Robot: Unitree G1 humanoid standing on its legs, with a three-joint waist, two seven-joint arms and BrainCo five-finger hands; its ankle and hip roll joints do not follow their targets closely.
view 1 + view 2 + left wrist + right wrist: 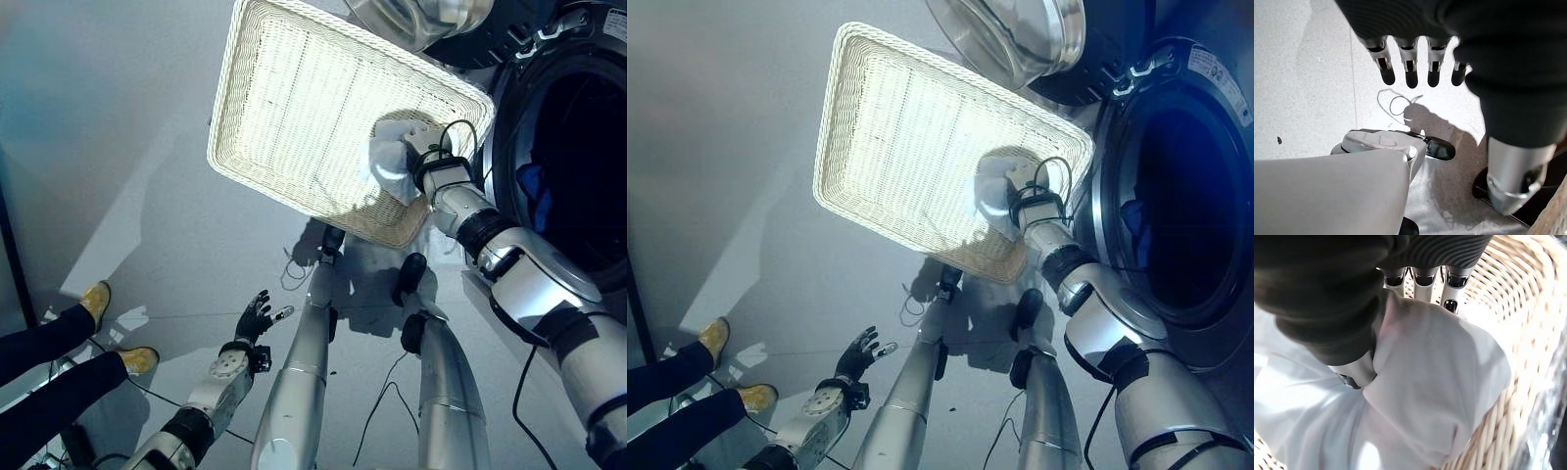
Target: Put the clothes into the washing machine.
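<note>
A white wicker basket (294, 108) stands raised above the floor beside the washing machine (1102, 157), whose round door is swung open. A white garment (1440, 382) is bunched in the basket's corner nearest the machine. My right hand (1024, 184) reaches into that corner, thumb and fingers (1418, 279) pinched round a fold of the white cloth. A blue garment (1136, 220) lies inside the dark drum. My left hand (257, 315) hangs low over the floor, away from the basket, its fingers (1410, 68) straight and holding nothing.
The glass door (421, 20) of the machine stands open above the basket's far end. A person's legs in dark trousers and yellow shoes (98, 299) stand on the grey floor at the left.
</note>
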